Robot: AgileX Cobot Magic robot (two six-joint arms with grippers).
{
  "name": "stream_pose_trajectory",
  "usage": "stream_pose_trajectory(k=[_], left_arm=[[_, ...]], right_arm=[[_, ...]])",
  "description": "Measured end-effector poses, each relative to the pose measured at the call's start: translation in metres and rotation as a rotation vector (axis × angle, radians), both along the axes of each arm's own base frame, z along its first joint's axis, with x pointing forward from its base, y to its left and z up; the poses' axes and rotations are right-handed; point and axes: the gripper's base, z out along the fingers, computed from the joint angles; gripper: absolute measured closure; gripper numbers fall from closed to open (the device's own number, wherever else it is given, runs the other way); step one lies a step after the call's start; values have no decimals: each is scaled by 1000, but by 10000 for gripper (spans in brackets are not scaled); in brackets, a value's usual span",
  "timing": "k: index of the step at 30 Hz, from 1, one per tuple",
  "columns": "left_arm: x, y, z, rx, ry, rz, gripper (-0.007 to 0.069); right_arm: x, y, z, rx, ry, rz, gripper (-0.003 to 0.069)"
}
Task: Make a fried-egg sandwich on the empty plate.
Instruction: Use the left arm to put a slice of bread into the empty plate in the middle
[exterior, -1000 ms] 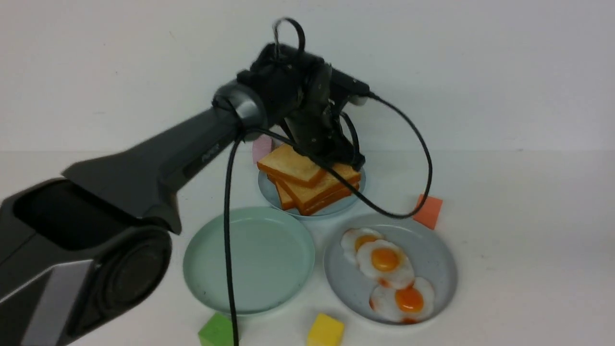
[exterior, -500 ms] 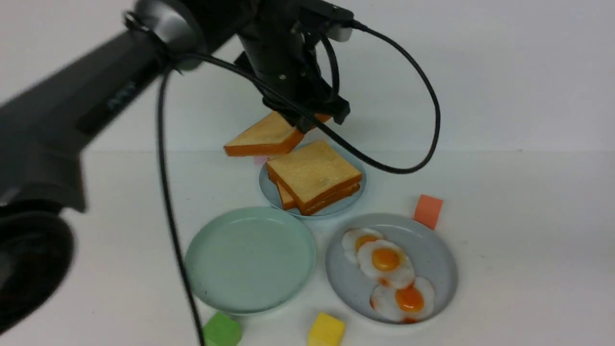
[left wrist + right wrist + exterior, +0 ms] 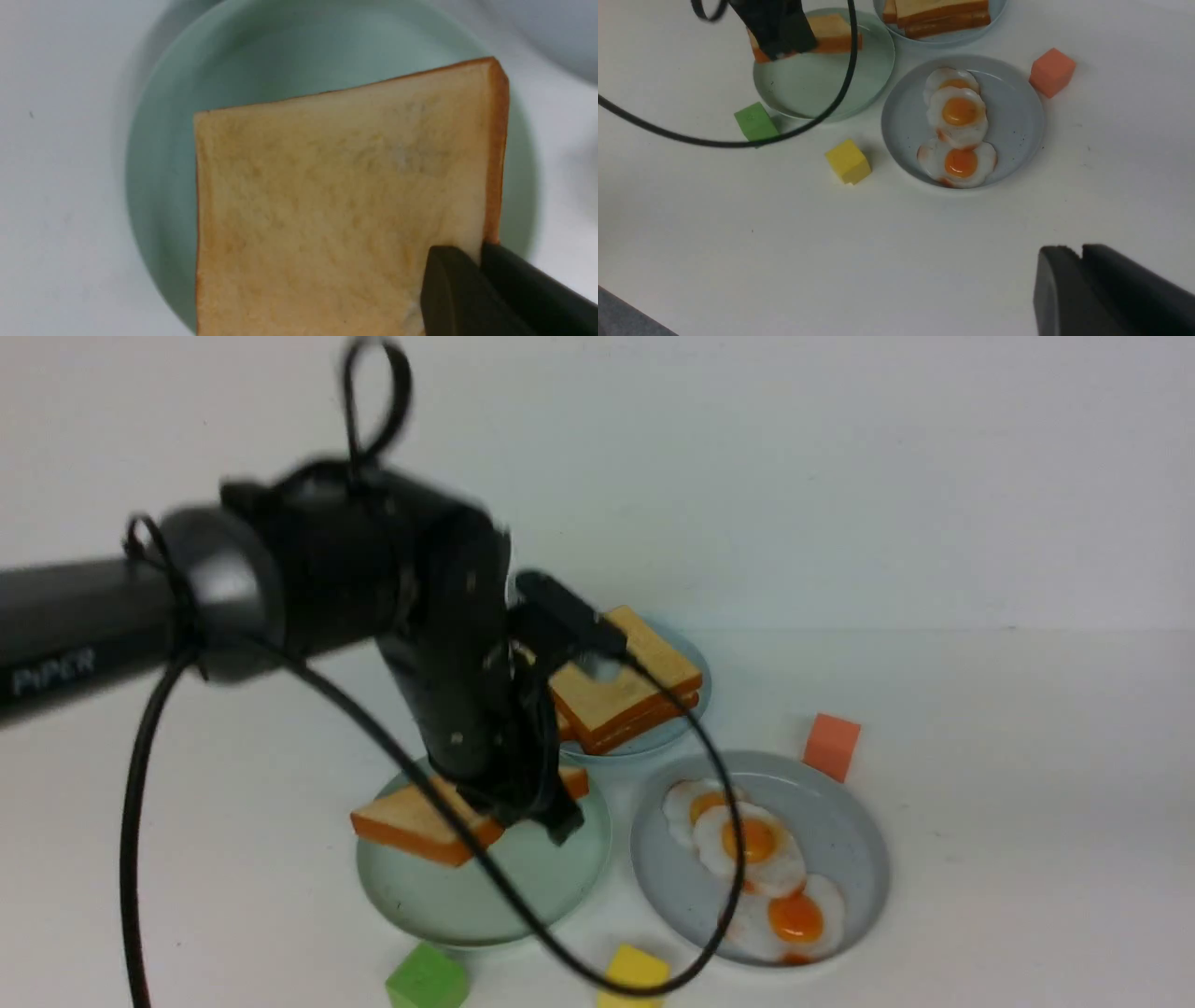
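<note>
Bright, even, diffuse light fills all three views, and the white table (image 3: pixel 1027 756) shows no hard glare. Shadows are soft: a dim patch lies on the mint-green plate (image 3: pixel 439 905) under the toast slice (image 3: pixel 411 821) pinched in the left gripper (image 3: pixel 527 812), below its jaws. In the front view, motion blur smears the left arm (image 3: pixel 280 579) and its cable (image 3: pixel 129 859). The left wrist view is soft throughout. In the right wrist view the right gripper (image 3: pixel 1080 254) is an unfocused dark mass, while the table beyond its jaws is sharper.

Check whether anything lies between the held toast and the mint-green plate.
Nothing visible does. The toast slice in the left gripper hangs right above the plate, and the floor that shows is bare.
</note>
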Motion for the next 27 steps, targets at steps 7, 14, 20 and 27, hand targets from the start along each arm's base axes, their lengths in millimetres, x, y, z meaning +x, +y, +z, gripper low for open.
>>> stream_pose_trajectory(k=[7, 14, 20, 27], left_arm=[[6, -3, -10, -33, -93, -30, 597], [3, -3, -12, -5, -71, -103, 597], [4, -4, -21, 26, -49, -141, 597], [7, -3, -35, 79, -25, -162, 597]], right_arm=[[1, 0, 1, 10, -16, -2, 575], [1, 0, 2, 12, -19, -3, 571], [1, 0, 2, 13, -22, -4, 566], [1, 0, 2, 15, -25, -4, 559]])
